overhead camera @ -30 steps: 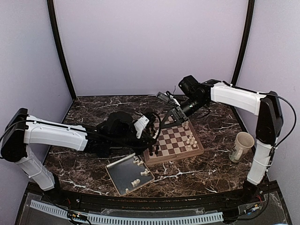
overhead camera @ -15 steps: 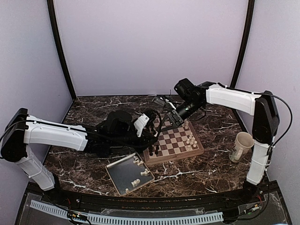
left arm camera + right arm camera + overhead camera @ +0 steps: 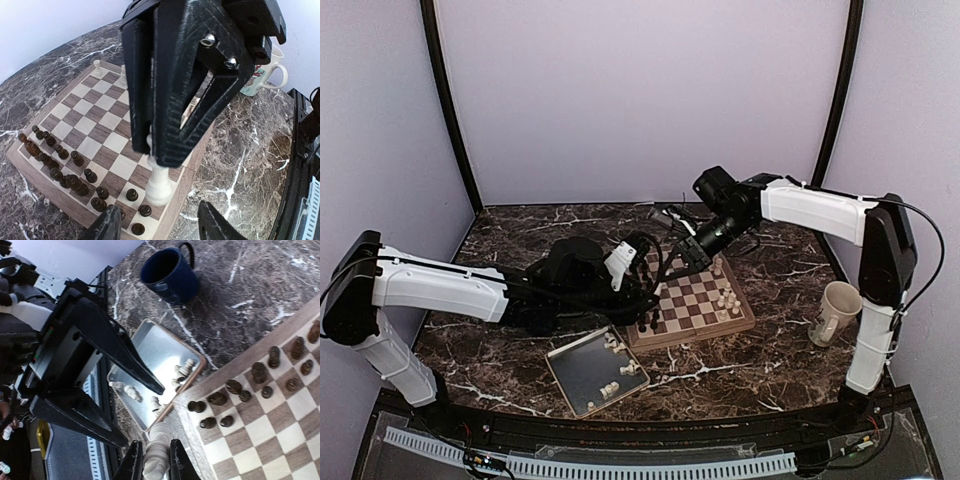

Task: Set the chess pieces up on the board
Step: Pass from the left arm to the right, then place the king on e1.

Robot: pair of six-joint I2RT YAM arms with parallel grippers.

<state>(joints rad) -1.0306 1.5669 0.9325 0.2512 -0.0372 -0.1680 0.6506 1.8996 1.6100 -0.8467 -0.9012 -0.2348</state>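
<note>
A tall cream-white chess piece (image 3: 160, 182) hangs over the near edge of the board (image 3: 695, 300), pinched at its top by my right gripper (image 3: 155, 462). The same piece (image 3: 157, 450) fills the gap between the right gripper's fingertips in the right wrist view. My left gripper (image 3: 161, 225) is open, its tips standing wide on either side below the piece without touching it. In the top view both grippers meet over the board's left side. Several white pieces (image 3: 727, 298) stand at the board's right side, and dark pieces (image 3: 60, 165) line the left rows.
A grey metal tray (image 3: 582, 372) with several loose white pieces (image 3: 182, 369) lies in front of the board's left corner. A cream mug (image 3: 838, 310) stands to the right of the board. A blue mug (image 3: 170, 270) sits on the marble beyond the tray.
My right gripper has closed on the white piece while my left gripper has let go and opened wide. The right arm has shifted slightly left toward the left gripper.
</note>
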